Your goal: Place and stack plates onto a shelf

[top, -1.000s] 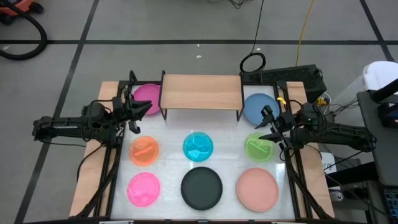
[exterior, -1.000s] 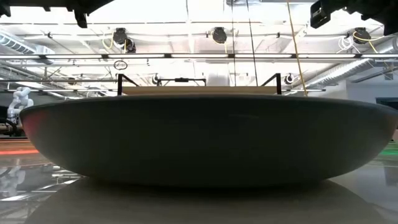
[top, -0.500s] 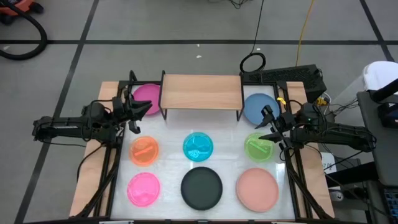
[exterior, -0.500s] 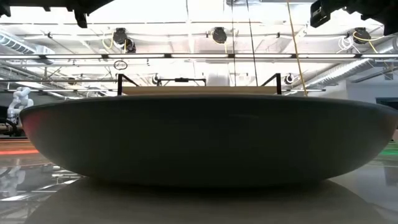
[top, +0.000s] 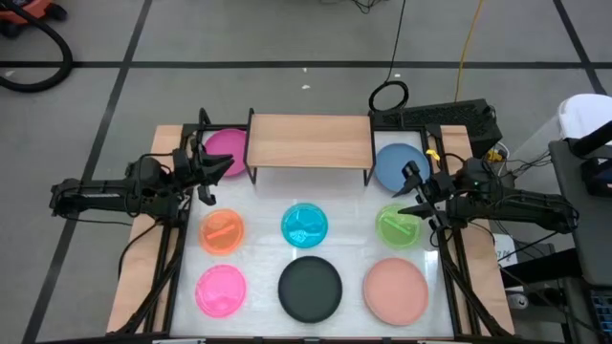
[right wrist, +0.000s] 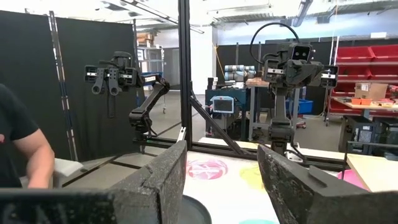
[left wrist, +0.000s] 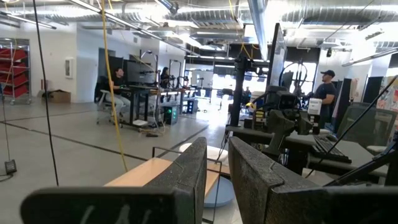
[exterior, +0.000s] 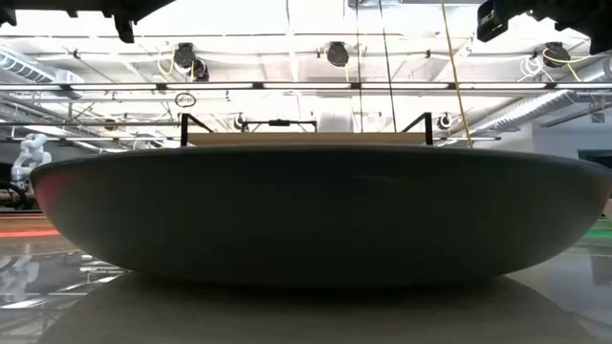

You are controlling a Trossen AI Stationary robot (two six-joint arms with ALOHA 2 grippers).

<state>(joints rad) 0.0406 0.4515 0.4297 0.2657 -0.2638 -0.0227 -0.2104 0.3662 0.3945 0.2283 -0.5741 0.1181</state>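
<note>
So, nearest the bottom edge of the overhead frame: pink plate [top: 221, 290] lower left, black plate [top: 310, 289] bottom centre, salmon plate [top: 396, 290] lower right, all flat on the white tabletop [top: 258, 215] and apart from one another. Same black plate [exterior: 320, 212] filling nearly the whole table-level shot, rim to rim, blocking most of what sits behind. Next row up, around mid-frame: orange plate [top: 222, 231] on the left, cyan plate [top: 305, 225] in the centre, green plate [top: 398, 226] on the right, again none touching. Right gripper [top: 409, 192] just above the green plate at right of centre, fingers spread wide with nothing between them; same wide gap between the two dark fingers [right wrist: 155, 183] in its own wrist shot. Left gripper [top: 207, 176] at left of centre, just above the orange plate and beside the magenta plate [top: 226, 148], fingers [left wrist: 183, 174] drawn in to a narrow slot, nothing visibly clamped in it. Farther back, upper middle of the overhead frame: shelf [top: 310, 140], light wood on thin black legs, bare on top. Magenta plate tucked against its left end, blue plate [top: 396, 162] just off its right end, both on the table rather than on the board. Shelf [exterior: 306, 139] peeking as a thin strip over the black plate's rim in the table-level shot.
</note>
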